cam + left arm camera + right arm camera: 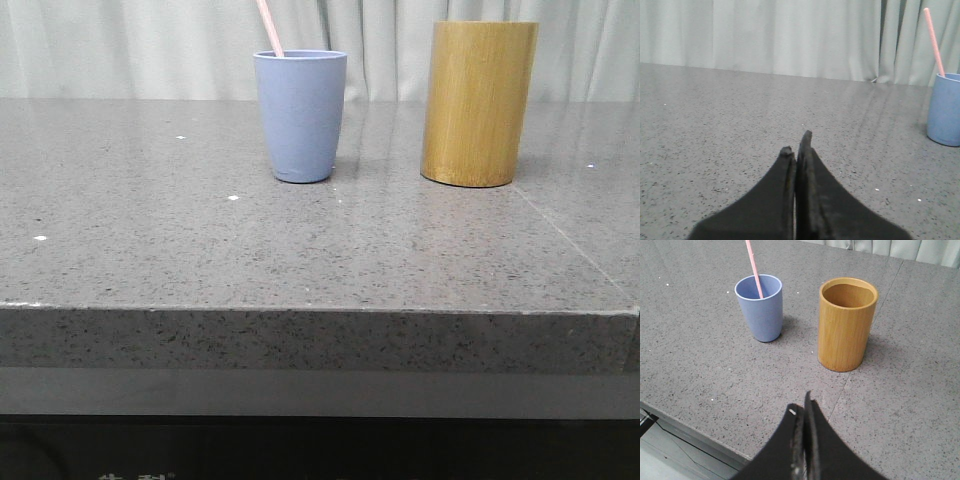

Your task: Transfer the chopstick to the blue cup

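The blue cup (300,115) stands upright on the grey table (200,250), left of centre. A pale pink chopstick (270,28) leans out of it toward the left. The cup (945,109) and chopstick (934,40) also show in the left wrist view, and the cup (760,307) and chopstick (754,267) in the right wrist view. My left gripper (797,145) is shut and empty, low over the table, well apart from the cup. My right gripper (802,405) is shut and empty, above the table's front edge, apart from both containers. Neither gripper shows in the front view.
A taller tan bamboo cylinder (478,102) stands to the right of the blue cup; in the right wrist view (846,322) its inside looks empty. A pale curtain (150,45) hangs behind the table. The table's front edge (300,310) runs across the front view.
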